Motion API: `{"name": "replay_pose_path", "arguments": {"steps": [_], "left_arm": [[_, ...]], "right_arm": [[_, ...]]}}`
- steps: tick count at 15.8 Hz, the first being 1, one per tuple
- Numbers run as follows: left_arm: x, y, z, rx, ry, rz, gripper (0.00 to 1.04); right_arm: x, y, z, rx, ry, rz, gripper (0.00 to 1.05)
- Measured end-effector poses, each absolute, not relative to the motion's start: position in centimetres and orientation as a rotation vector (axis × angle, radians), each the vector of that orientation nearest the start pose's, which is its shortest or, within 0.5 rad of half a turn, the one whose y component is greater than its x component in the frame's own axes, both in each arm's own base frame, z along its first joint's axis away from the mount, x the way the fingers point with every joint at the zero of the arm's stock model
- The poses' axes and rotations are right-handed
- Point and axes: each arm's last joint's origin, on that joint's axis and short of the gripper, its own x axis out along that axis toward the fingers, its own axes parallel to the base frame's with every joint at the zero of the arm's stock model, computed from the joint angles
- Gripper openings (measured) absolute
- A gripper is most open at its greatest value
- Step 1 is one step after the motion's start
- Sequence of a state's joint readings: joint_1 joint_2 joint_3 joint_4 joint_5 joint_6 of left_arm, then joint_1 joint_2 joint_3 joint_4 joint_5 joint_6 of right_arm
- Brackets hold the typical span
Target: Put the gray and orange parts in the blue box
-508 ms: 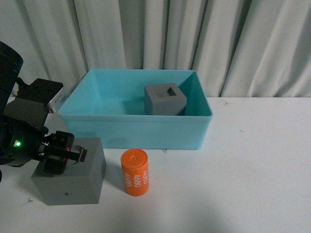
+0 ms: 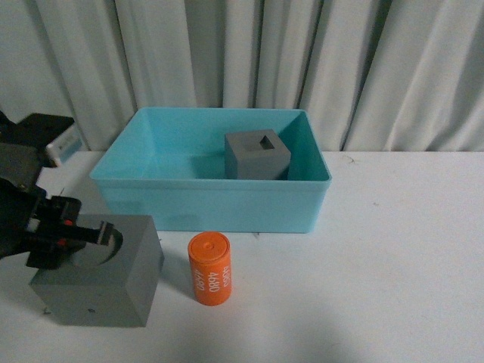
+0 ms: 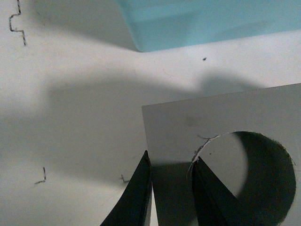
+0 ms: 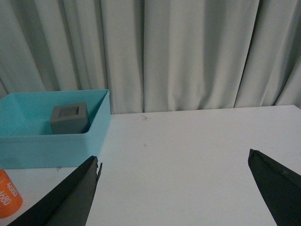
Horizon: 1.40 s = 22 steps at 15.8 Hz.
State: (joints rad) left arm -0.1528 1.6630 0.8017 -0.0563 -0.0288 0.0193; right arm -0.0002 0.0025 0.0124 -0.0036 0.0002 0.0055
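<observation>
The gray cube with the round recess (image 2: 106, 280) is at the front left of the white table, tilted a little. My left gripper (image 2: 97, 236) is shut on its wall, one finger in the recess and one outside; the left wrist view shows that cube (image 3: 221, 127) pinched between the dark fingers (image 3: 141, 197). The orange cylinder (image 2: 210, 268) with white digits stands upright just right of the cube. The gray cube with the square recess (image 2: 257, 155) sits inside the blue box (image 2: 212, 204). My right gripper (image 4: 174, 162) hangs open over bare table, far from the box (image 4: 47, 146).
Gray-white curtains (image 2: 302, 60) close off the back behind the box. The right wrist view catches the orange cylinder (image 4: 8, 200) at its edge and the square-recess cube (image 4: 69, 118) in the box. Small dark marks (image 3: 16, 23) dot the table near the left gripper.
My left gripper and the round-recess cube have shifted left and toward the front, and the cube now looks tipped and slightly raised. The cylinder and box stay put.
</observation>
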Motion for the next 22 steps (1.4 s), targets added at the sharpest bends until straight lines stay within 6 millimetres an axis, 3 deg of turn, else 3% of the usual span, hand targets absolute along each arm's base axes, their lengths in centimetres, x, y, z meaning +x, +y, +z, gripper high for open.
{"name": "replay_pose_path", "arguments": {"steps": [2, 4, 5, 6, 9, 12, 13, 16, 18, 22], "left_arm": [[30.4, -4.2, 19.9, 0.029, 0.795, -0.172, 0.19], [31.9, -4.3, 26.4, -0.007, 0.58, -0.185, 0.19], [33.2, -4.8, 28.6, -0.007, 0.492, -0.191, 0.19], [34.4, -5.6, 28.9, -0.001, 0.481, -0.2, 0.19], [38.8, -8.5, 25.8, 0.066, 0.502, -0.21, 0.19], [42.4, -10.2, 24.5, 0.165, 0.442, -0.196, 0.19], [43.5, -10.4, 23.5, 0.201, 0.457, -0.182, 0.19], [45.4, -9.3, 17.7, 0.29, 0.577, -0.147, 0.19], [46.2, -8.4, 15.6, 0.328, 0.624, -0.126, 0.19], [47.4, -7.8, 16.7, 0.33, 0.577, -0.103, 0.19]], "right_arm": [[9.7, 0.0, 16.7, 0.006, -0.006, 0.0, 0.98], [9.7, 0.0, 16.7, 0.006, -0.006, 0.0, 0.98], [9.7, 0.0, 16.7, 0.006, -0.007, 0.0, 0.98], [9.7, 0.0, 16.7, 0.006, -0.006, 0.0, 0.98], [9.7, 0.0, 16.7, 0.006, -0.006, 0.0, 0.98], [9.7, 0.0, 16.7, 0.006, -0.006, 0.0, 0.98], [9.7, 0.0, 16.7, 0.006, -0.006, 0.0, 0.98], [9.7, 0.0, 16.7, 0.006, -0.006, 0.0, 0.98], [9.7, 0.0, 16.7, 0.006, -0.006, 0.0, 0.98], [9.7, 0.0, 16.7, 0.006, -0.006, 0.0, 0.98]]}}
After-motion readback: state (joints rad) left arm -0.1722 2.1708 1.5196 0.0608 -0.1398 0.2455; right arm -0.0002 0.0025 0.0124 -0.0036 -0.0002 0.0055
